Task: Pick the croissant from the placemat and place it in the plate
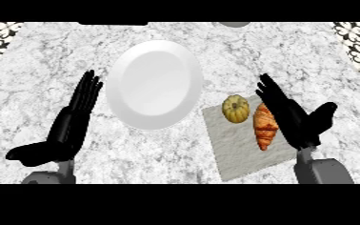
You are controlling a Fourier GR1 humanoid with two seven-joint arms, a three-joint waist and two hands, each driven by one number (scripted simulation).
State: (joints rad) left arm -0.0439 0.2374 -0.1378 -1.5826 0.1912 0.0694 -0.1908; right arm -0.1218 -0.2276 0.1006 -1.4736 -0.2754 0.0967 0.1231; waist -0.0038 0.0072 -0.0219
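Head view, steeply down onto a pale marbled counter (63, 52): at the far left the left hand (74, 117) rests open near the lower edge, its fingers straight and pointing up the frame, the thumb stretched out low to the left, holding nothing. Just to its right, apart from the fingertips, lies a white plate (155, 83) with nothing on it. Further right, a grey placemat (243, 157) lies tilted on the counter, its upper left corner close to the plate's lower right rim but not under it. On the mat's upper part sits a small yellow ribbed pumpkin (235, 108), and just beside it to the right lies the croissant (264, 126), lengthwise up and down the frame, still on the placemat and well short of the plate. The right hand (295, 121) hovers at the croissant's right side, fingers straight and spread, thumb out to the right, grasping nothing; its fingers overlap the mat's right edge, and whether they touch the croissant cannot be told.
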